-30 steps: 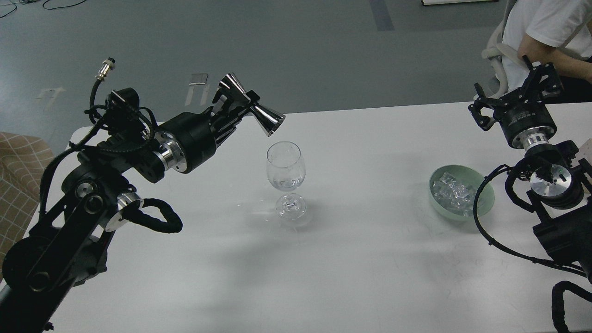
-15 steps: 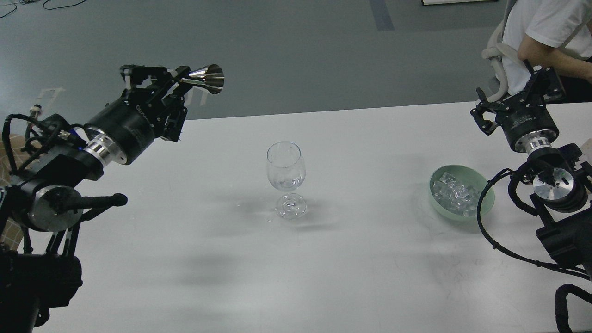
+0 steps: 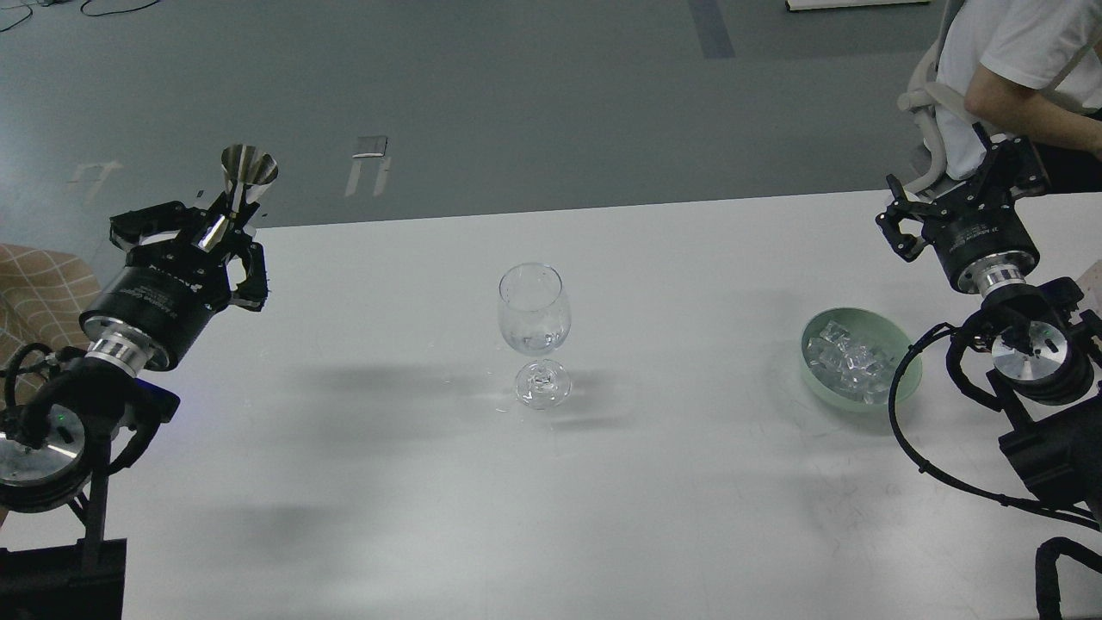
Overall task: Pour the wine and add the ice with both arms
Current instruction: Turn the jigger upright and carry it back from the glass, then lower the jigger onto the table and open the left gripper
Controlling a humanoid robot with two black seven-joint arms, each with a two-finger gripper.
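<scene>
A clear stemmed glass (image 3: 534, 331) stands upright mid-table with a little clear wine (image 3: 534, 342) in its bowl. My left gripper (image 3: 202, 237) is at the table's far left, shut on a shiny metal jigger (image 3: 238, 187) held upright, well away from the glass. A pale green bowl (image 3: 906, 372) at the right holds a heap of clear ice cubes (image 3: 848, 362). My right gripper (image 3: 960, 194) is above and behind the bowl near the table's far edge, fingers spread and empty.
The white table (image 3: 603, 499) spans the view. A seated person in a white shirt (image 3: 1012, 60) is behind the far right corner. A checked cushion (image 3: 39, 288) lies off the left edge. Small droplets lie near the glass foot.
My left arm has swung the jigger from tilted over the glass back to the far left and turned it upright. The right gripper has barely moved.
</scene>
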